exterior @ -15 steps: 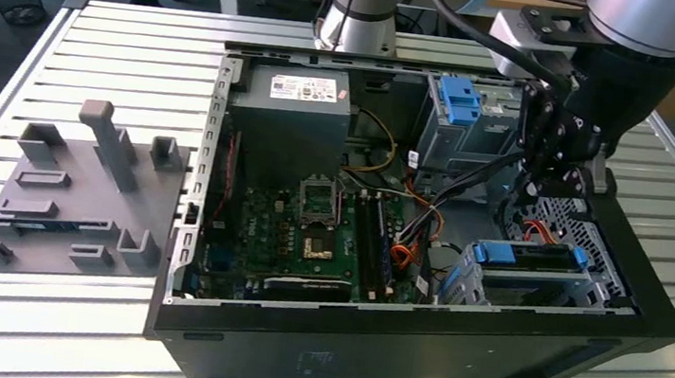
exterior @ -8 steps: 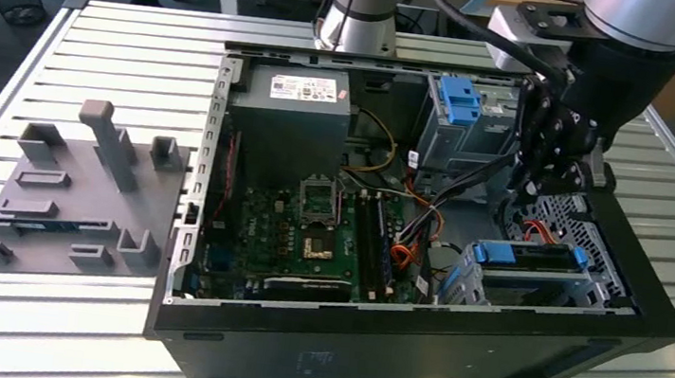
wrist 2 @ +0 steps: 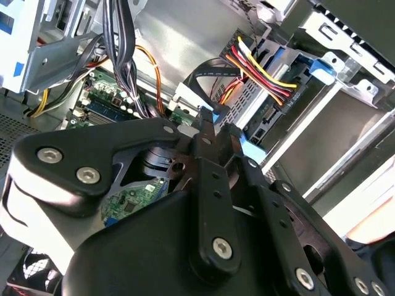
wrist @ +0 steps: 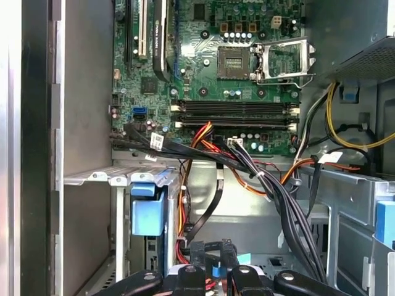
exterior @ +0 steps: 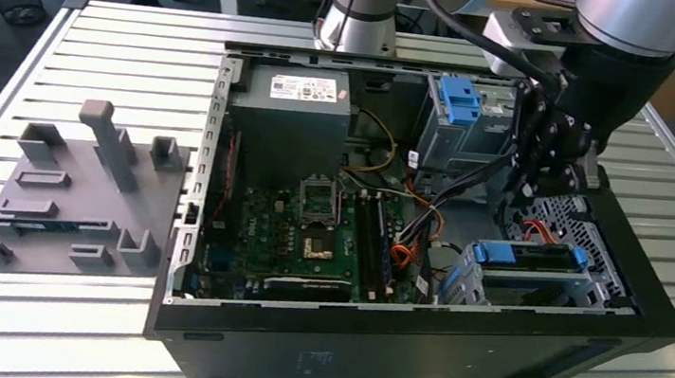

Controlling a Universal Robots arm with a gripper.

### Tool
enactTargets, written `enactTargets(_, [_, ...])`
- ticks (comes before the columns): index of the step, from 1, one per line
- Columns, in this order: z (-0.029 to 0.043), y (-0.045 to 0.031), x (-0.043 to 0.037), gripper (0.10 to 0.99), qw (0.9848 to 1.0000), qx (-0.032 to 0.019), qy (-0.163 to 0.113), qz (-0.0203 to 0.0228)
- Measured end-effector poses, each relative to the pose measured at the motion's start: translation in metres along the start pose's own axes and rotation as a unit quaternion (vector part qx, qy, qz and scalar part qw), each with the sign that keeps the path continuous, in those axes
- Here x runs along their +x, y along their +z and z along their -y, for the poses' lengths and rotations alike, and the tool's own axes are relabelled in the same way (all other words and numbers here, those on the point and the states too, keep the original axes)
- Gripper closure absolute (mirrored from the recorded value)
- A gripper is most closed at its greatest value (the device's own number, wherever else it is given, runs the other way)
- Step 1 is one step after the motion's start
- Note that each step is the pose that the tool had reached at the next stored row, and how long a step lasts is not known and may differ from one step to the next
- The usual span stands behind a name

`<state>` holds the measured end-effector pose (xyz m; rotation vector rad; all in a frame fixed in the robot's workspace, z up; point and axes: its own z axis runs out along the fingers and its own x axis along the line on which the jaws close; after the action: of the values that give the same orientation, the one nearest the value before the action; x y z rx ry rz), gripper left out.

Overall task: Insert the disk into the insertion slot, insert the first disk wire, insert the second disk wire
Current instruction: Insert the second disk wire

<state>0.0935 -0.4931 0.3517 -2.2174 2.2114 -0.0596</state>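
Open computer case. The insertion slot, in the case's near corner on the exterior view's right, already holds the disk. A coloured wire bundle reaches the disk's rear and seems plugged in. The gripper, above the slot, is part open at a black wire's blue connector, which is not yet seated.

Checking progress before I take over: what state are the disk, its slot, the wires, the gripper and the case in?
disk: seated in the insertion slot.
insertion slot: holds the disk.
red-yellow wire: appears plugged into the disk's end.
black wire: plug end beside the disk, not yet gripped; seating unclear.
gripper: part open at the black wire.
computer case: side open.
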Motion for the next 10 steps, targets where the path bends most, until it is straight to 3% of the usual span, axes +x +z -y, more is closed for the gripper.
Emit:
enactTargets(2, [0.0, 0.0011, -0.0006, 0.839, 1.0, 0.0, 0.001, -0.002])
enactTargets(10, [0.001, 0.006, -0.0019, 0.839, 0.9997, -0.0002, 0.009, -0.0207])
